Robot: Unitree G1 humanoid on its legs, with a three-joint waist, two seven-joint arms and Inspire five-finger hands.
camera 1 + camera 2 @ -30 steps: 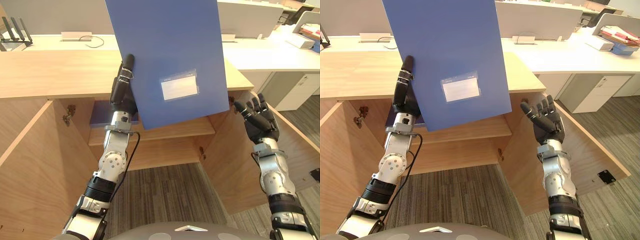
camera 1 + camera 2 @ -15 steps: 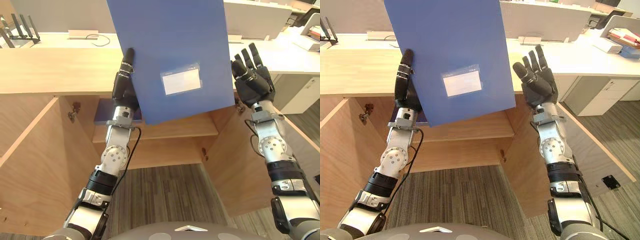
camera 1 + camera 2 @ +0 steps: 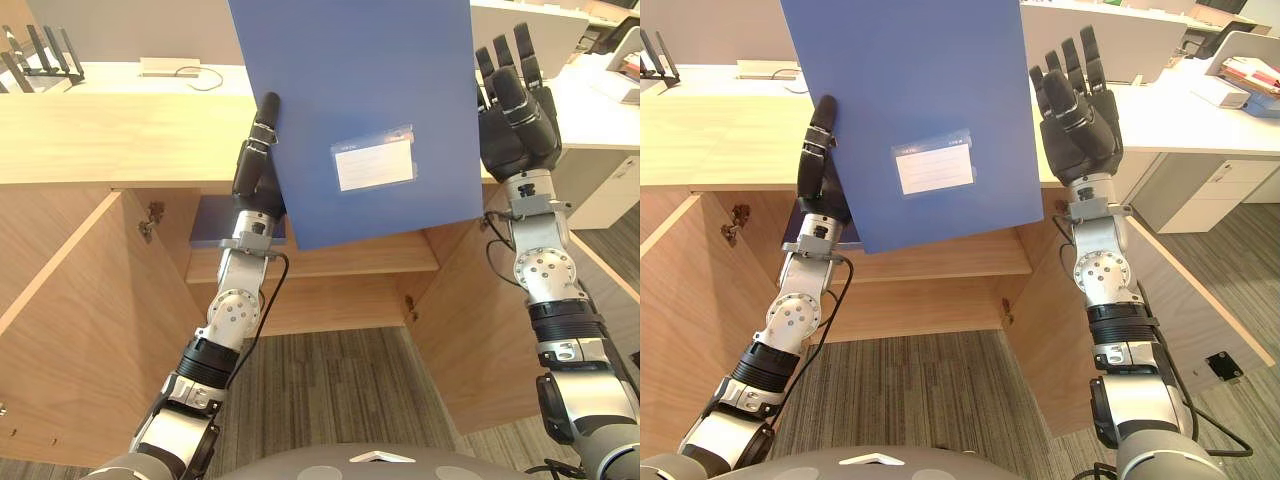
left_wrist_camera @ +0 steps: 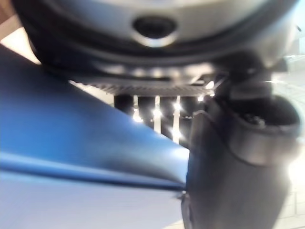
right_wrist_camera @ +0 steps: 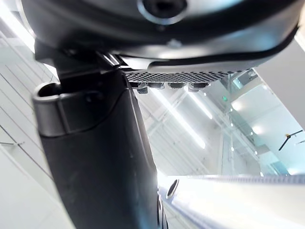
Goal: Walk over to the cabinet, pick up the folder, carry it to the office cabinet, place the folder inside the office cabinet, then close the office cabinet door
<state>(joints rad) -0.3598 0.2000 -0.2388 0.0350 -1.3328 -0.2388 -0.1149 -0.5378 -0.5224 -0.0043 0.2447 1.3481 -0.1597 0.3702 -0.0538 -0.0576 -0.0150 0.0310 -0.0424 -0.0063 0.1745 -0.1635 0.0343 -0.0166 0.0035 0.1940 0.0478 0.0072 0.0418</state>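
folder (image 3: 350, 90) upright, pinched by left robot hand (image 3: 250, 182)

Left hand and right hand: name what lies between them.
The blue folder, upright, in both eye views. The left hand grips its left edge; the open right hand stands beside its right edge.

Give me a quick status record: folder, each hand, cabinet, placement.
folder: blue, held upright above the cabinet opening, label pocket facing the camera
left hand: pinches the folder's left edge, thumb on its front
right hand: open, fingers straight, raised beside the folder's right edge; contact unclear
office cabinet: doors open, shelf exposed
placement: not yet done
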